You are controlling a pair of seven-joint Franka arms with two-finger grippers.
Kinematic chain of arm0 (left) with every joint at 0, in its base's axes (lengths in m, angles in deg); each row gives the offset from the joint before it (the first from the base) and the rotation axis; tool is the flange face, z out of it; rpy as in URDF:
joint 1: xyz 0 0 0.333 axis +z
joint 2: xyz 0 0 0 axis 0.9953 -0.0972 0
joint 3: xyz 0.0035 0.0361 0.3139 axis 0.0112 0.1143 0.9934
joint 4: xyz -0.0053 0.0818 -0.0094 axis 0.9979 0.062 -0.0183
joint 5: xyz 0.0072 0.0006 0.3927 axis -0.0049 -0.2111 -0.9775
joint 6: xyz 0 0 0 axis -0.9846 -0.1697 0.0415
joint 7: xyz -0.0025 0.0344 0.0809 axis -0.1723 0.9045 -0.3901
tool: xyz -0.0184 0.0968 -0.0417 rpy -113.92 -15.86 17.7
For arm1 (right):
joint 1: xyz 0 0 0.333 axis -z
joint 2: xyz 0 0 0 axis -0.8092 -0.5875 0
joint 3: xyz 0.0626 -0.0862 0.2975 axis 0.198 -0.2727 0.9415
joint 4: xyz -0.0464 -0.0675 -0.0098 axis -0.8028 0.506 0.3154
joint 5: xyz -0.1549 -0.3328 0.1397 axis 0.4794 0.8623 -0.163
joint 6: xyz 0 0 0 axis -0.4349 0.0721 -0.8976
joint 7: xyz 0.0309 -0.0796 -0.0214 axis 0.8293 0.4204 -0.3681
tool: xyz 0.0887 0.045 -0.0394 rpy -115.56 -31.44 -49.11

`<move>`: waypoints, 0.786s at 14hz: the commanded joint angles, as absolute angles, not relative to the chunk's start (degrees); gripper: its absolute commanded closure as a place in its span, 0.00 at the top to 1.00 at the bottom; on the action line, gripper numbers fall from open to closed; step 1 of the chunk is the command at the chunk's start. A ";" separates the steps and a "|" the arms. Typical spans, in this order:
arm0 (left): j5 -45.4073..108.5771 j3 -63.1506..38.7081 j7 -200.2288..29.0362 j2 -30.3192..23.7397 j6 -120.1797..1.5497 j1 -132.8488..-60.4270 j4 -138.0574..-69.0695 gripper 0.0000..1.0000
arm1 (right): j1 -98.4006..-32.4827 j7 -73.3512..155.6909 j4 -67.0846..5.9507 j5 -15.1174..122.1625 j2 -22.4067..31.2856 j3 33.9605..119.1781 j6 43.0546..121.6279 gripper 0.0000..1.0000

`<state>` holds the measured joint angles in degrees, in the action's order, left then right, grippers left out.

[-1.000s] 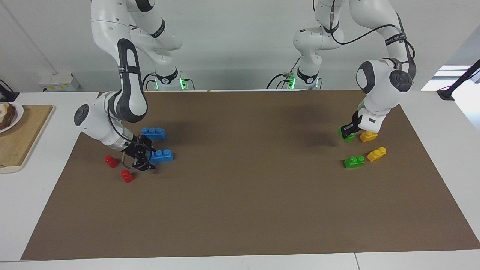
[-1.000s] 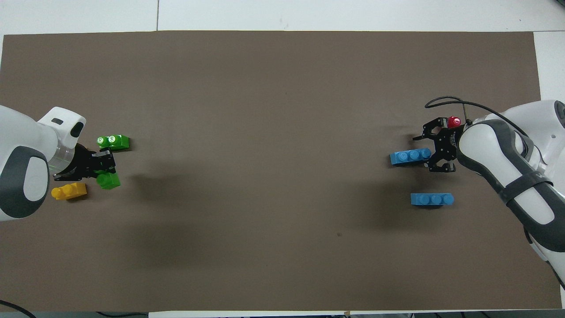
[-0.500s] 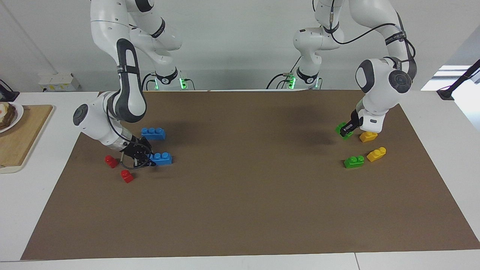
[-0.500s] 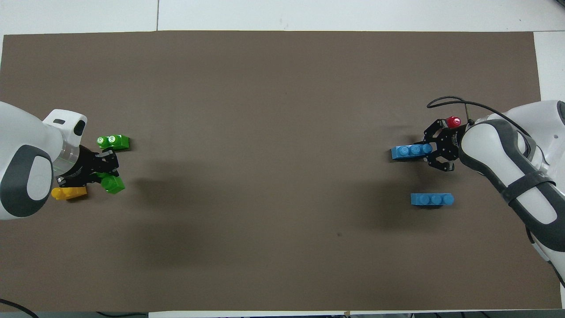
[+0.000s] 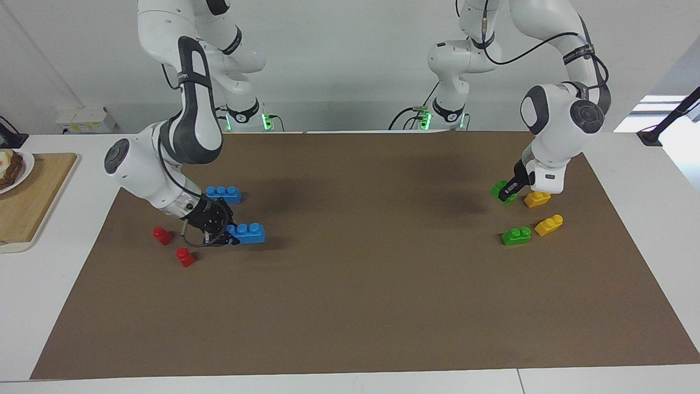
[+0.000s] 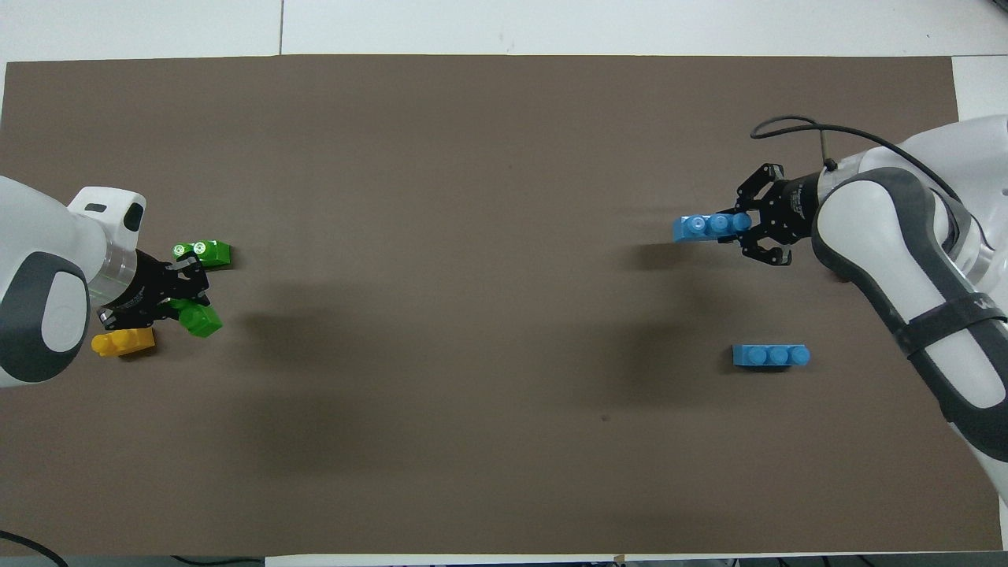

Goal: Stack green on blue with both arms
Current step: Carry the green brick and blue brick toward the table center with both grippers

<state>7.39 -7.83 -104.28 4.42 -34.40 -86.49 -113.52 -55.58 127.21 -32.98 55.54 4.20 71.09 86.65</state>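
My right gripper [image 5: 232, 234] is shut on one end of a blue three-stud brick [image 5: 249, 232] and holds it a little above the brown mat; in the overhead view the gripper [image 6: 741, 229] and the brick [image 6: 707, 227] show too. A second blue brick [image 5: 223, 193] [image 6: 770, 356] lies on the mat, nearer to the robots. My left gripper [image 5: 508, 192] [image 6: 187, 304] is shut on a tilted green two-stud brick [image 5: 499, 191] [image 6: 201, 320], low over the mat. A second green brick [image 5: 516, 236] [image 6: 203, 252] lies farther from the robots.
Two yellow bricks [image 5: 537, 199] [image 5: 549, 224] lie beside the green ones. Two red bricks [image 5: 162, 235] [image 5: 185, 256] lie by the right gripper. A wooden board [image 5: 27, 202] with a plate [image 5: 24, 167] stands off the mat at the right arm's end.
My right gripper closed on the blue brick and lifted it. My left gripper raised the green brick slightly and tilted it.
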 commanded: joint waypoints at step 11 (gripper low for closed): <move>10.05 -7.70 -133.41 2.64 -32.82 -91.54 -109.77 0.00 | -84.78 148.84 -31.75 50.54 -2.01 70.95 99.21 0.00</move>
<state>9.58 -8.09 -128.79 3.78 -33.90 -90.64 -111.93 -83.88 150.33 -31.16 51.60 -1.31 71.25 97.24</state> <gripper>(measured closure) 0.656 0.656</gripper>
